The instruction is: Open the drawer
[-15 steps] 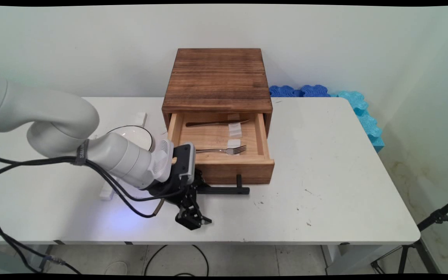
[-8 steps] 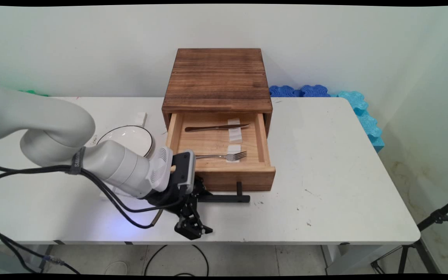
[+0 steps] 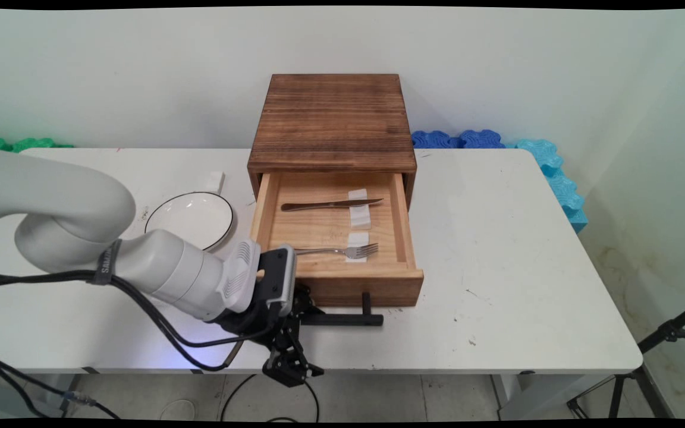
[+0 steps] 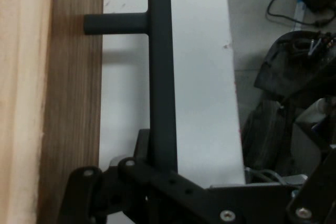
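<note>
Open drawer (image 3: 335, 238) (with cabinet (image 3: 332, 122)) blocks mid-table; right side free.

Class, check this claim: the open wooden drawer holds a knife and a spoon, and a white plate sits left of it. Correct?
Not quite. In the main view the drawer holds a knife and a fork, not a spoon. The white plate does sit left of it.

White table (image 3: 497, 249), wooden drawer box (image 3: 332, 119), white plate (image 3: 189, 219), small white block (image 3: 216, 180)

Bright even light, soft shadows, perhaps slight blur
</note>
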Tool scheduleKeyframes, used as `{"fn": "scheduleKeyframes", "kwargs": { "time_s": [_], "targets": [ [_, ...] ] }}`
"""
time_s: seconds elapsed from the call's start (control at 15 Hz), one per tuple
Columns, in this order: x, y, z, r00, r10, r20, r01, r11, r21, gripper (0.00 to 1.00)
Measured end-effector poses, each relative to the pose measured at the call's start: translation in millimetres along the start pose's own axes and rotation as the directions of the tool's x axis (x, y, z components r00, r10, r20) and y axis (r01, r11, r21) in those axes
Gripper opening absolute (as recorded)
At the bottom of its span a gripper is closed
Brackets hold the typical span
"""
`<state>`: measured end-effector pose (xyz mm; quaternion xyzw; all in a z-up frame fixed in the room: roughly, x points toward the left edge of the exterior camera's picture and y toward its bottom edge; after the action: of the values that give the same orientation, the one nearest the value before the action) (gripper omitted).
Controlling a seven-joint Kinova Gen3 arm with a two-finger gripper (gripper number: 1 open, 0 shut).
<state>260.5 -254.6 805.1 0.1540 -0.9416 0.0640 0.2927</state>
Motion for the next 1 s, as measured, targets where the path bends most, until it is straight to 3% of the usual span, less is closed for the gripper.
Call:
{"fn": "scheduleKeyframes", "kwargs": {
  "time_s": [1.0],
  "targets": [
    [-5.6, 31.7, -9.5, 1.000, -0.003, -0.004, 0.003, 0.999, -0.033, 1.00]
  ]
}}
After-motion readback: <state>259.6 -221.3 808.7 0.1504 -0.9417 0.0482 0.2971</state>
